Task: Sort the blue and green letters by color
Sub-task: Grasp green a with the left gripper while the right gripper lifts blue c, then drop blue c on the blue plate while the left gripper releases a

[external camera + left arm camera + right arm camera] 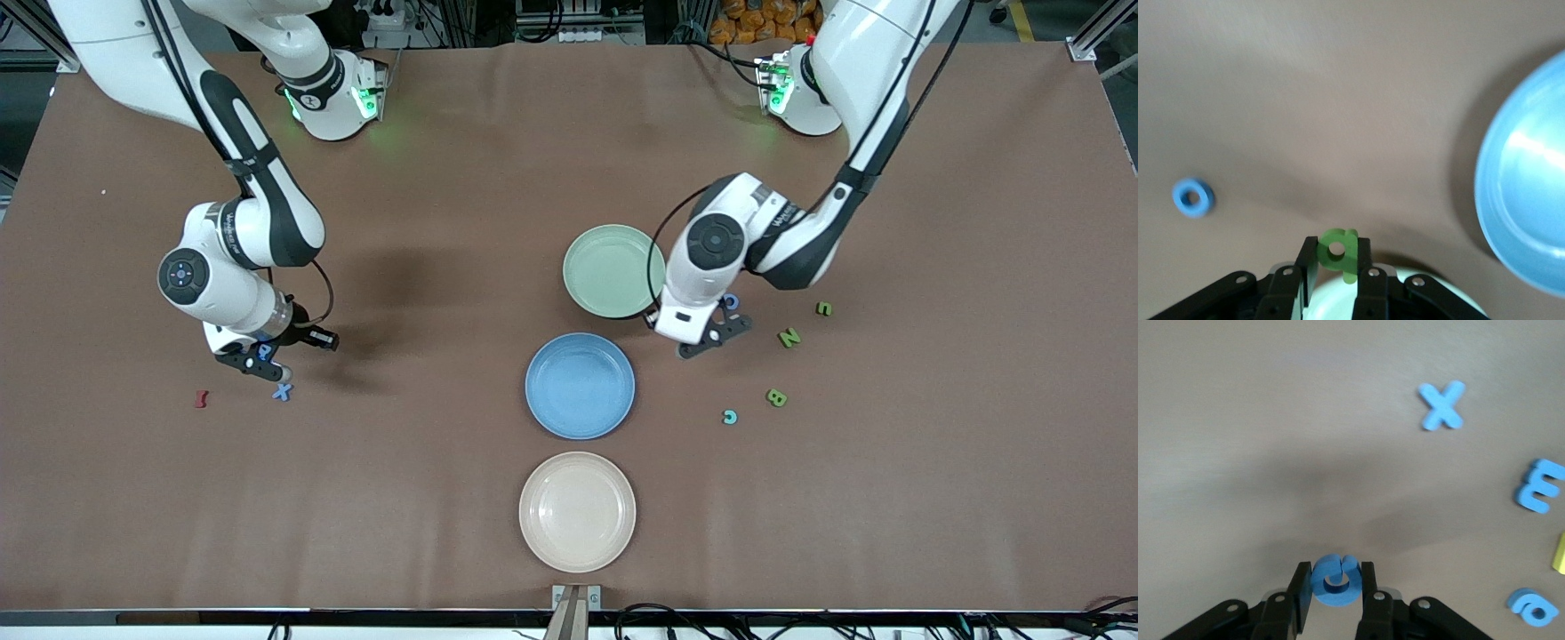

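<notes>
Left pincer: the left pincer (1336, 267) is clamped on a green letter (1338, 252) with a round hole, seen between its fingers in the left wrist view; it hangs over the rim of the green plate (613, 270), at the edge toward the left arm's end of the desk (462, 498).

Right pincer: the right pincer (1336, 587) grips a round blue letter (1335, 579) low over the desk at the right arm's end, just above the blue X (282, 391).

Step in hand, left: judged to be the drop into the green plate. Carry the letter inward past the rim before letting go, so it does not land on the lip and roll off.

Step in hand, right: judged to be lifting away. Rise straight up to clear the blue X, then travel to the blue plate (580, 386) and release over its middle.

Green plate: nothing in it so far as the front view shows.

Blue plate: empty.

Cream plate (577, 511): empty, nearest the front camera.

Letters on the desk: a blue ring letter (1193, 197) close to the left pincer; a green N (789, 338), a green B (776, 398), a small green letter (824, 308) and a teal C (730, 416) toward the left arm's end; the blue X and a dark red letter (202, 399) at the right arm's end.

Also in the right wrist view: a blue E (1538, 486), another blue letter (1534, 607) and a yellow edge (1559, 552).
</notes>
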Tool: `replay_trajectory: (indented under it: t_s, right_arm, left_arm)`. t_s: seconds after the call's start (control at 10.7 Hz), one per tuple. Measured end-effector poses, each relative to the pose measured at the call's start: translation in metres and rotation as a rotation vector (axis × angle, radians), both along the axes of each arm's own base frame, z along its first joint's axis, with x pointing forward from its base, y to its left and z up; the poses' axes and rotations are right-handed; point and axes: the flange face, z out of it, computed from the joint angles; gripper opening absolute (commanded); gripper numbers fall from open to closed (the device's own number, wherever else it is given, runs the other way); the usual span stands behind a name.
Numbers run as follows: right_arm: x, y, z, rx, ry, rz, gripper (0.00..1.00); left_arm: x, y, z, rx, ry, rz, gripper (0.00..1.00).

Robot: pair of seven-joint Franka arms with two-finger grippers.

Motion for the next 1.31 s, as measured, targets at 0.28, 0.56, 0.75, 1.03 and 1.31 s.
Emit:
replay_trajectory:
  t_s: [0.28, 0.56, 0.75, 1.03, 1.31]
  right_arm:
    - [0.02, 0.062, 0.034, 0.014, -0.066, 0.098, 0.0]
    - [0.024, 0.131, 0.054, 0.033, -0.116, 0.202, 0.0]
    - [0.025, 0.181, 0.057, 0.051, -0.138, 0.268, 0.0]
    - [0.034, 0.257, 0.049, 0.081, -0.17, 0.302, 0.01]
    - [0.039, 0.317, 0.04, 0.114, -0.215, 0.334, 0.04]
  left_arm:
    - [-0.043, -0.046, 0.0, 0.025, 0.052, -0.014, 0.37]
    - [-0.078, -0.073, -0.026, 0.067, 0.108, -0.05, 1.0]
    - [-0.082, -0.071, -0.042, 0.088, 0.14, -0.051, 1.0]
    - [-0.026, -0.043, -0.016, 0.052, 0.085, 0.043, 1.0]
    - [0.047, 0.036, 0.0, 0.047, 0.041, 0.139, 1.0]
